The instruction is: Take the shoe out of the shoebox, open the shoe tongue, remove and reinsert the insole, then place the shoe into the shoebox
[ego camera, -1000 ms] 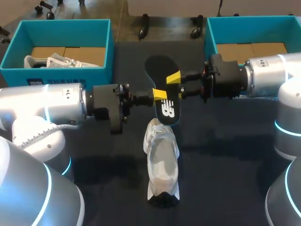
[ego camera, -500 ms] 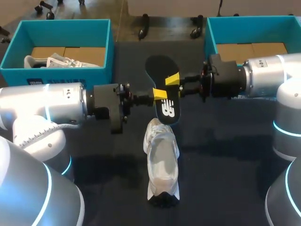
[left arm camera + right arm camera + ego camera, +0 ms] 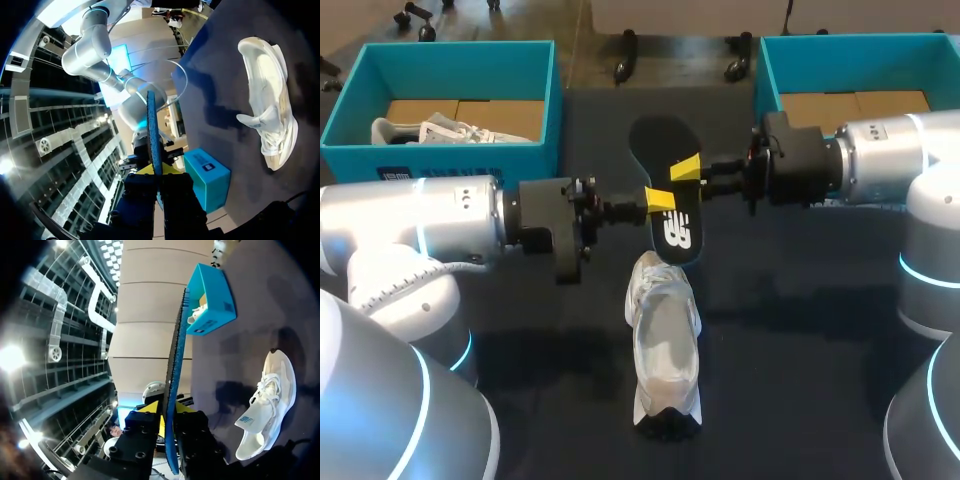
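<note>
A black insole (image 3: 656,140) hangs in the air above the table's middle, and my left gripper (image 3: 660,200) is shut on its edge. In the left wrist view the insole (image 3: 152,130) stands edge-on between that gripper's (image 3: 161,172) fingers. My right gripper (image 3: 687,170) comes at the insole from the other side. Its fingers stand narrowly open on either side of the insole (image 3: 175,365), which shows edge-on between them in the right wrist view, just ahead of the gripper (image 3: 167,427). A white shoe (image 3: 665,350) lies on the table below, also seen as the shoe (image 3: 270,100) and the shoe (image 3: 265,400).
A teal shoebox (image 3: 460,65) at the back left holds a second white shoe (image 3: 430,130). Another teal shoebox (image 3: 850,50) stands at the back right, behind my right arm. Dark table surface lies around the shoe.
My right gripper's fingers have closed in around the insole. The left gripper, the insole and the shoe have stayed where they were.
</note>
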`<state>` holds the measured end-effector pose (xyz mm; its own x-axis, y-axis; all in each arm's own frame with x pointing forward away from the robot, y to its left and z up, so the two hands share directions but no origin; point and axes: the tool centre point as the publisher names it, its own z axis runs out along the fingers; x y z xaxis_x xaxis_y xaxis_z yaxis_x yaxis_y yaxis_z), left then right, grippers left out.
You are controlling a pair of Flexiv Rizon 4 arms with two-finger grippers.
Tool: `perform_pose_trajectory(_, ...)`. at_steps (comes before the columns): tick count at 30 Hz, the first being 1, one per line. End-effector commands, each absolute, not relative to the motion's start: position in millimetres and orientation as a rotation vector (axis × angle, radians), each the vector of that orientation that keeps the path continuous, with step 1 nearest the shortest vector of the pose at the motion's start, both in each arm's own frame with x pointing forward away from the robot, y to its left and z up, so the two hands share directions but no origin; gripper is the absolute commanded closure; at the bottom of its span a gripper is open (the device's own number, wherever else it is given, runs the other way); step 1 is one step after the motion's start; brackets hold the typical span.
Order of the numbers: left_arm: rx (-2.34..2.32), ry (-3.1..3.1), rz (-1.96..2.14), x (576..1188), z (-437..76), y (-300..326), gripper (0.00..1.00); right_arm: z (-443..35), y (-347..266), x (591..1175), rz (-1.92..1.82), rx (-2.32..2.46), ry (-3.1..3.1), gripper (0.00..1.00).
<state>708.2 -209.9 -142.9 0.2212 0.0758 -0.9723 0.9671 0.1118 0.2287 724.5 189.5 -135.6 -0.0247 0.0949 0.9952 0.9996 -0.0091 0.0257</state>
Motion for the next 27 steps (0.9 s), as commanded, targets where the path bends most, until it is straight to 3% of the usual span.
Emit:
perform_pose_trajectory(1, 1.264, 1.137, -0.922, 708.0, -144.4, -211.4, 1.0, -136.4, 192.4, 724.8, -1.19, -1.277, -1.293, 0.85)
perform_pose_trajectory(27, 1.265, 1.133, -0.923, 707.6, -145.5, -211.4, 1.0, -137.3, 191.3, 725.5, -1.19, -1.275, -1.289, 0.84)
